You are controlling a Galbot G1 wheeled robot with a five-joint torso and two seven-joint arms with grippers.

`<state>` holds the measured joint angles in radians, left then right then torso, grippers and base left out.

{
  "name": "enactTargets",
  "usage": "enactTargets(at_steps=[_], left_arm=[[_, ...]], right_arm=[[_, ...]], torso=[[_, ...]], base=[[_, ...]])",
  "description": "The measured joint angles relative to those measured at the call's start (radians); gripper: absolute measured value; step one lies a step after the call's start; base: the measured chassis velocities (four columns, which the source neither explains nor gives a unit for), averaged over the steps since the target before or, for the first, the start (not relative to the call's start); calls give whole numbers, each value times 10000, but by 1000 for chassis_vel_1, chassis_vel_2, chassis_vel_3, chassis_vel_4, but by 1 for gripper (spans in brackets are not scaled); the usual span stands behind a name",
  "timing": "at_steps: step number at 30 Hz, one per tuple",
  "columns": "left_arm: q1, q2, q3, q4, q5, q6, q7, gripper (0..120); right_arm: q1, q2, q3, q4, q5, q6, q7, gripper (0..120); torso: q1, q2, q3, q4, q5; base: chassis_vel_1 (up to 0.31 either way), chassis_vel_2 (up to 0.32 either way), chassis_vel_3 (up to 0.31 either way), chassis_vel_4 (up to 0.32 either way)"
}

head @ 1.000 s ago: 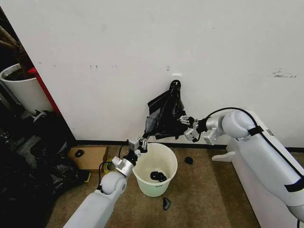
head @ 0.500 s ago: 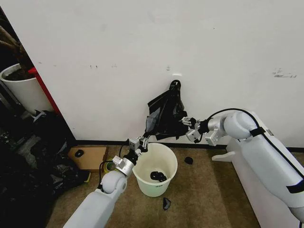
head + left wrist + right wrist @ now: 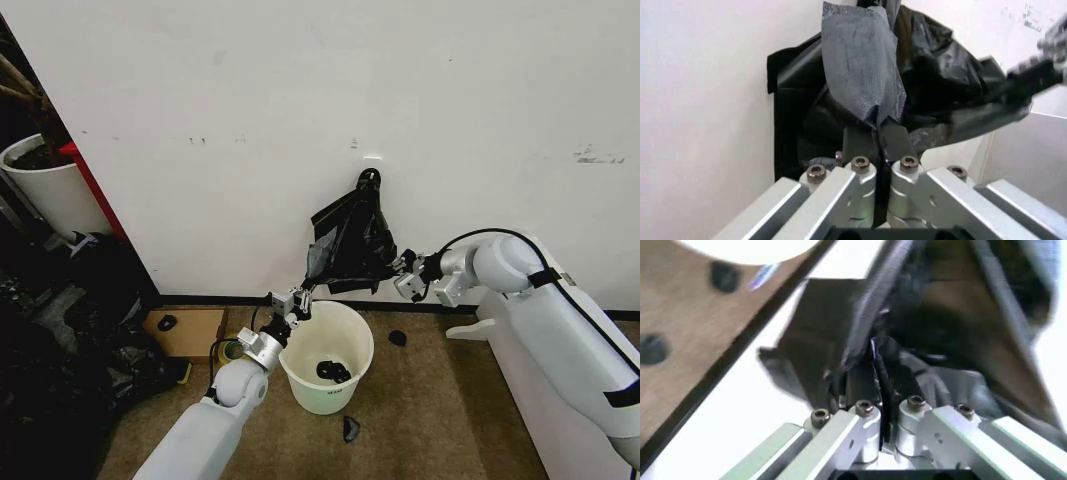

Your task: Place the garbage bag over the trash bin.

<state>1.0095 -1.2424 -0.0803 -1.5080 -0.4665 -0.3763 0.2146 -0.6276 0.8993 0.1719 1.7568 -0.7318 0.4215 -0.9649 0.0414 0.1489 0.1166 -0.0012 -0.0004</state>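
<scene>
Hanging against wall, garbage bag (image 3: 348, 242) is held above and just behind trash bin (image 3: 327, 357), top looped on wall hook. Lower left corner is pinched by closed left gripper (image 3: 300, 296), just above bin rim. Right edge is clamped by closed right gripper (image 3: 402, 270), higher up. Long axis near vertical; bin directly below. Left arm judged nearer rim.

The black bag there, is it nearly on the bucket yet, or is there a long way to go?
Partly. Done: both grippers have hold of the garbage bag, the left gripper pinching its lower corner by the trash bin's rim, the right gripper clamped on its side. In hand: the bag hangs against the wall above the bin. Left: spreading its mouth and pulling it over the rim, which is bare.
</scene>
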Motion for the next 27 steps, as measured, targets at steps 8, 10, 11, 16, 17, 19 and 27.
enactTargets(at_steps=[8, 10, 11, 16, 17, 19, 27], left_arm=[[22, 36, -132, -94, -51, -11, -62, 0], [20, 34, -172, -113, -82, -34, -136, 0], [18, 26, -181, -127, -104, -43, -171, 0], [132, -28, -261, -310, -275, -142, -365, 0], [198, -44, -286, -378, -323, -167, -410, 0], [357, -99, -338, -554, -446, -189, -495, 0], [1067, -257, -460, -1467, -840, -233, -708, 0]], right_arm=[[-1661, -219, -685, -314, 6722, -2540, 6128, 0], [-2387, 91, -1053, -137, 9171, -3061, 8445, 0], [-2637, 261, -1139, -50, 10047, -3154, 9155, 0], [-3654, 1300, -1029, 230, 13465, -2389, 10533, 0], [-3901, 1551, -925, 272, 14029, -1965, 10478, 0], [-4432, 1973, -740, 402, 14901, -1106, 9929, 0], [-6249, 2982, -296, 1646, 16487, 587, 8034, 0]], torso=[[0, 1, 0, -2, 0], [0, 0, 0, -2, 3], [0, 0, 0, 0, 1], [0, 0, 0, 1, 1], [-1, 0, -1, 0, 0], [0, 0, -1, 1, -3], [-1, 0, -2, -1, -1]], base=[[0, 0, 0, 0], [0, 0, 0, 0], [0, 0, 0, 0], [0, 0, 0, 0], [0, 0, 0, 0], [0, 0, 0, 0], [0, 0, 0, 0]])
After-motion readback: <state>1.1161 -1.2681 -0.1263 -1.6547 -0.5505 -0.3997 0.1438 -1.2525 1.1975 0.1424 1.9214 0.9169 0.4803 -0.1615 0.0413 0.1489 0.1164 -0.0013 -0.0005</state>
